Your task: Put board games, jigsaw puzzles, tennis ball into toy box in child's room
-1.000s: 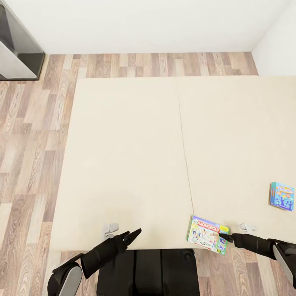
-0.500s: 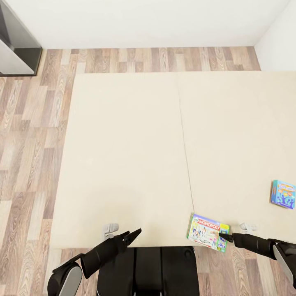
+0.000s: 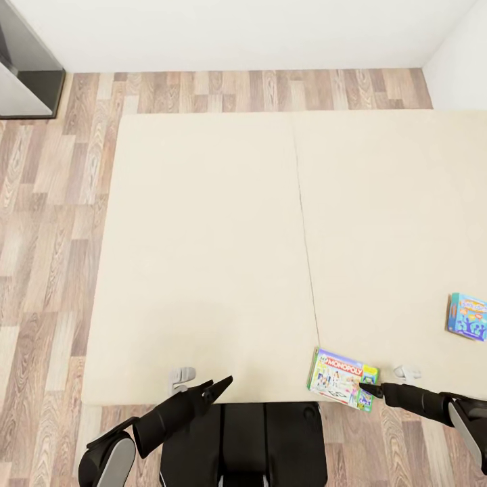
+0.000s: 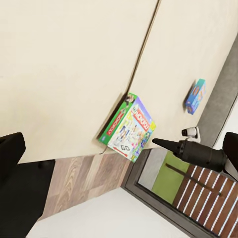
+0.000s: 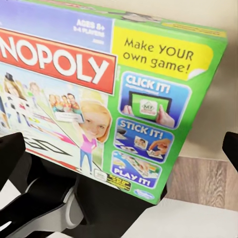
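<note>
Monopoly box point(image 3: 341, 387) is lying flat at the near edge of the bed point(image 3: 203, 257), one corner overhanging the floor. Right gripper point(image 3: 370, 389) is pointing at that corner, fingers looking spread either side of it in the wrist view, gripping nothing. Being stiff, light cardboard with a glossy lid, it is probably slippery; pinching the overhanging edge across its thickness seems the safest hold. Left gripper point(image 3: 220, 388) is hanging idle; I cannot tell its opening. Blue game box point(image 3: 468, 316) is sitting well apart.
</note>
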